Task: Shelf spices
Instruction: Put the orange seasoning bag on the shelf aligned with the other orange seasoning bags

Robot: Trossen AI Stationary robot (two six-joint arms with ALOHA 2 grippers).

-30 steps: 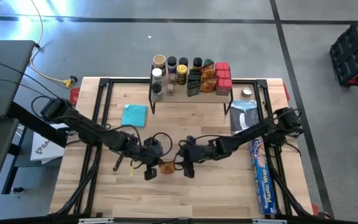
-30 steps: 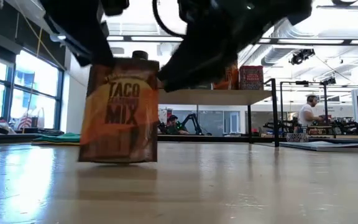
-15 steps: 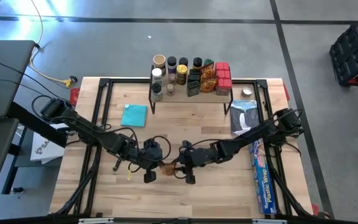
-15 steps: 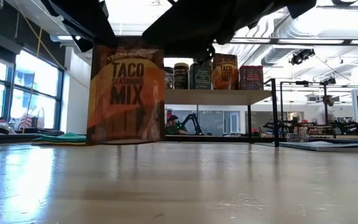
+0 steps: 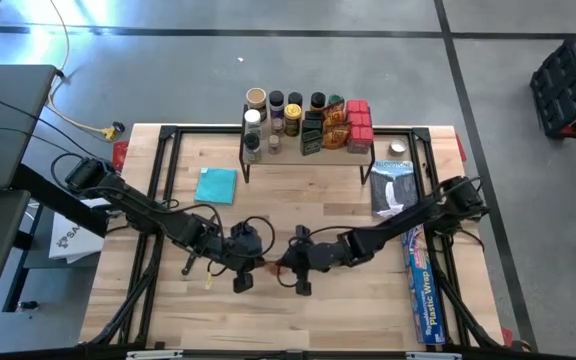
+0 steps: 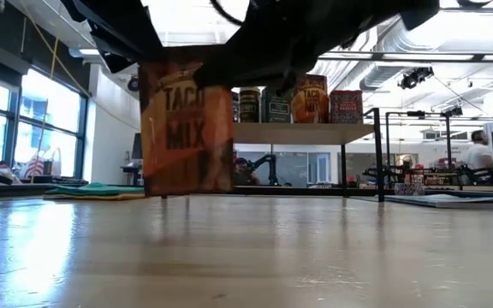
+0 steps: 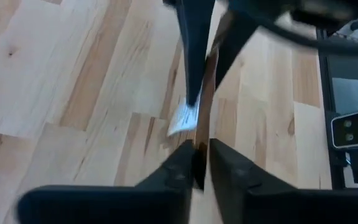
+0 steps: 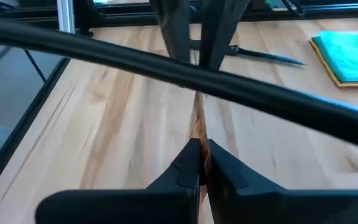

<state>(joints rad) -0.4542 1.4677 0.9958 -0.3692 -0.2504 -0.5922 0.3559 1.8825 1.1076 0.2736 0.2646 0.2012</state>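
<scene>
An orange taco seasoning packet (image 6: 187,128) stands upright on edge between my two grippers, near the table's middle (image 5: 268,266). My left gripper (image 5: 255,268) is shut on its left side and my right gripper (image 5: 281,265) on its right side. Whether its lower edge (image 6: 187,193) touches the table I cannot tell. The shelf (image 5: 303,158) stands at the far edge on thin black legs. Several spices (image 5: 308,120) stand on its wooden top (image 6: 298,133). My left gripper (image 7: 202,152) pinches the packet's thin side edge (image 7: 199,140) between its two fingers, coming slanting down from the table's left. The packet stands upright. My right gripper (image 8: 202,149) pinches the opposite side edge (image 8: 197,127) between its two fingers, slanting down from the table's right. The packet runs edge-on away from the fingers.
A teal cloth (image 5: 216,185) lies left of the shelf. A long blue plastic-wrap box (image 5: 423,290) lies along the right edge, with a dark-and-white packet (image 5: 393,185) beyond it. A person (image 6: 478,154) shows in the room behind.
My right gripper has gone toward the table's left to the packet and has shut on its side edge. The packet, tilted before, now stands upright. It has also turned about, so its printed face shows narrower in the low view.
</scene>
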